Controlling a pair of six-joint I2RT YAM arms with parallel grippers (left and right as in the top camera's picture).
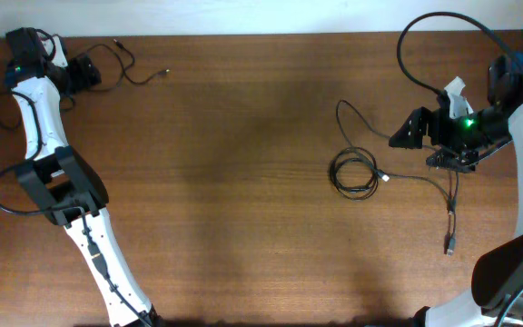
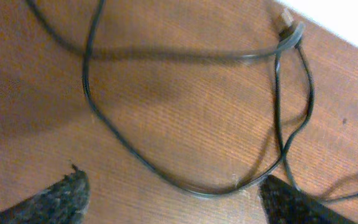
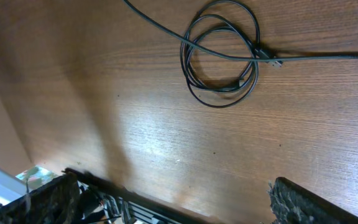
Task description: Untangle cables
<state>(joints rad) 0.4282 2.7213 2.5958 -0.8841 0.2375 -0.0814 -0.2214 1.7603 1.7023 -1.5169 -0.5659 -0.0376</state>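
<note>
One thin black cable (image 1: 163, 71) lies loose at the table's far left corner. In the left wrist view its loop (image 2: 214, 193) rests on the wood just ahead of my open left gripper (image 2: 173, 208), touching neither finger, and its plug (image 2: 286, 22) lies near the table's edge. A second cable is coiled in a small ring (image 1: 334, 173) right of centre. A third cable (image 1: 448, 242) runs from the ring toward the right arm. My right gripper (image 1: 407, 132) hovers open and empty beside the ring (image 3: 267, 58).
The back table edge (image 2: 353, 25) meets a white wall close behind the left cable. Thick black arm wires (image 1: 425, 23) loop above the right arm. The right wrist view shows a table edge (image 3: 135, 205) with clutter beyond it.
</note>
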